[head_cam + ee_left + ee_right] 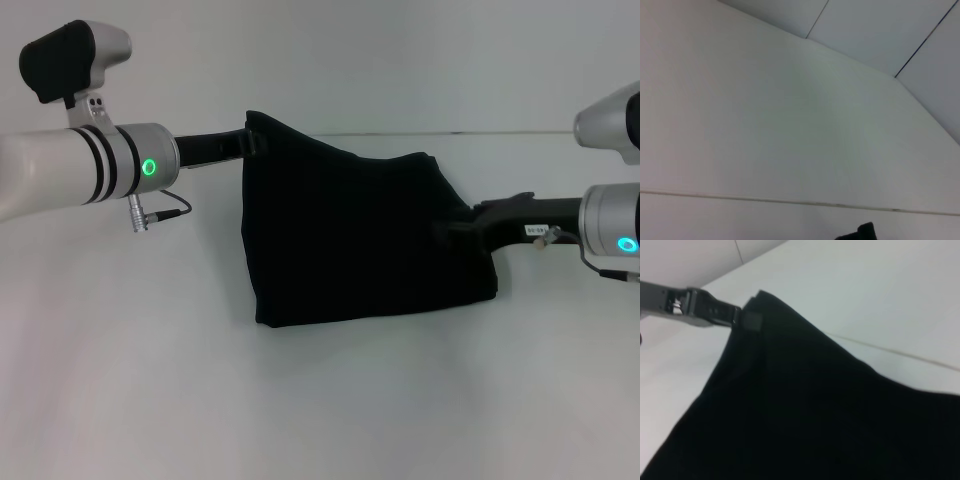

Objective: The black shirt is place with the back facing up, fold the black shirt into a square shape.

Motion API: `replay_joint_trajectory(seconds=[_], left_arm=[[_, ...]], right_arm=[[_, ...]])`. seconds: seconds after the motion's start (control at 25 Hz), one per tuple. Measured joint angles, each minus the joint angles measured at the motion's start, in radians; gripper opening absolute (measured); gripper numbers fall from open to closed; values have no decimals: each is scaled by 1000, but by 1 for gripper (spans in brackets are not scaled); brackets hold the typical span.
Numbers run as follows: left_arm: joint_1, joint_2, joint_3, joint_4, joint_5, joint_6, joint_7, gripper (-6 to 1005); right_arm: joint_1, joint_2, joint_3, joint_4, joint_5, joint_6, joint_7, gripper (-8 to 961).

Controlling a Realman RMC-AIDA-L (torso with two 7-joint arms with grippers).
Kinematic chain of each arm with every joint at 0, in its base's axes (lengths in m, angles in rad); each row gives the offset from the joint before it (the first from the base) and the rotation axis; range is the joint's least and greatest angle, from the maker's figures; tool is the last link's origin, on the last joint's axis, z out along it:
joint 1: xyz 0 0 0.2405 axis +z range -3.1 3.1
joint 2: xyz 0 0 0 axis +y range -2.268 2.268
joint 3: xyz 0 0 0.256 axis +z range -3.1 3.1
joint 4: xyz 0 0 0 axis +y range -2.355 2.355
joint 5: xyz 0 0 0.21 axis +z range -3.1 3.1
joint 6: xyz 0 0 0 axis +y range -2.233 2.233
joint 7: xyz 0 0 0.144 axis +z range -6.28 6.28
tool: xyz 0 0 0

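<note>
The black shirt [360,235] hangs folded between my two arms, its lower edge near the white table [330,410]. My left gripper [256,137] is shut on its raised far-left corner. My right gripper [452,226] is part open at its right edge, lower down, and the top edge slopes down to the right. In the right wrist view the black shirt [805,410] fills most of the picture, and the left gripper [749,320] pinches its corner farther off. The left wrist view shows only a small black scrap [862,233] at the picture's edge.
A thin seam [520,132] runs across the table behind the shirt. White tabletop lies in front of the shirt and to both sides. Nothing else stands on it.
</note>
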Motion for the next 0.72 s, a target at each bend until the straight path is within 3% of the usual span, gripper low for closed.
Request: replay_joint_trajectory(seconds=[0.16,0.44,0.72], left_arm=[[0,0,0,0,0,1,0,26],[0,0,0,2,0,4,0,26],[0,1,0,2,0,2,0,27]], right_arm=[[-5,-10,-3,21,-12,5,0,424],[9,5,-6,49,-103,58,9,425],[-7,-1,-4,43,-109,45,33,424]])
